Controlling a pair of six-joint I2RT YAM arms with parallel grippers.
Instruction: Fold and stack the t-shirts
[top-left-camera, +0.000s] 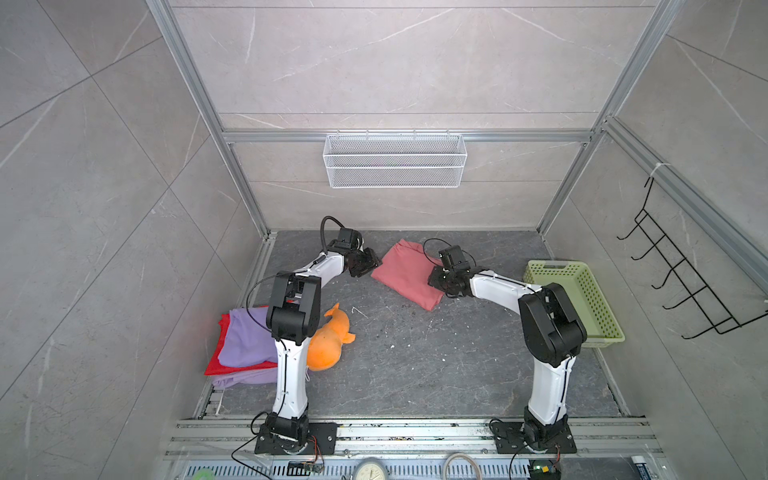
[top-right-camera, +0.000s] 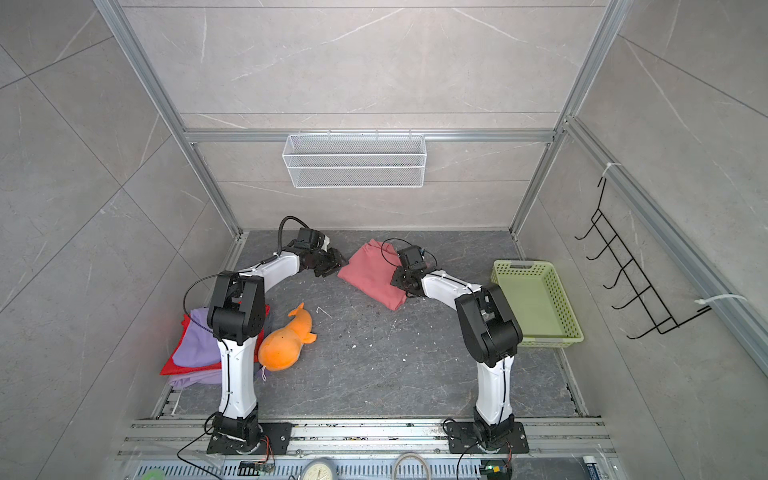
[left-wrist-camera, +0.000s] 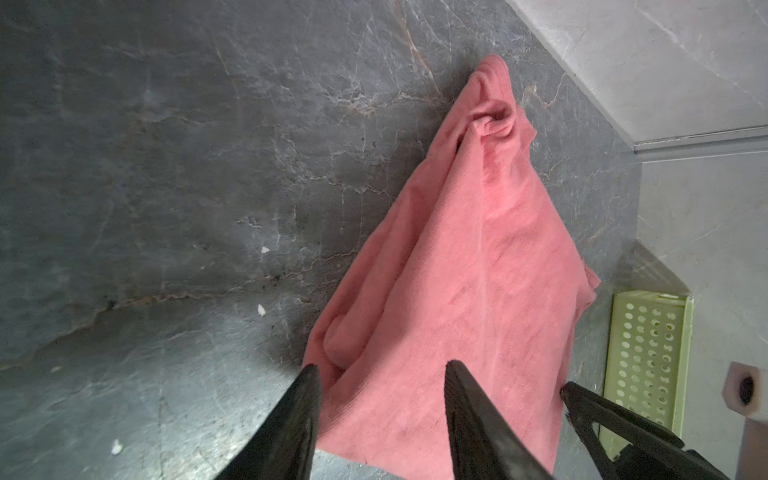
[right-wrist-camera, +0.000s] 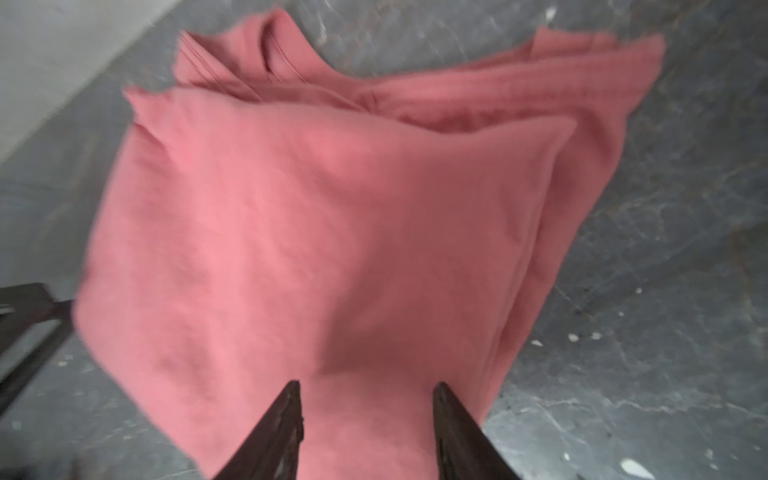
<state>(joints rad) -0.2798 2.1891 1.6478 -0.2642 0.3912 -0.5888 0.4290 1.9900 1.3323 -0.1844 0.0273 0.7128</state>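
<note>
Your pink shirt lies flat on the table, near the green basket but not in it. It looks folded but uneven, with its edges out of line. Your left claw sits at the shirt edge far from the basket, partly open and holding nothing. Your right claw hangs over the edge nearer the basket, also partly open and empty. The purple shirt and red shirt lie piled well away from the basket. I think the folding is done. The pink shirt is not on that pile yet.
</note>
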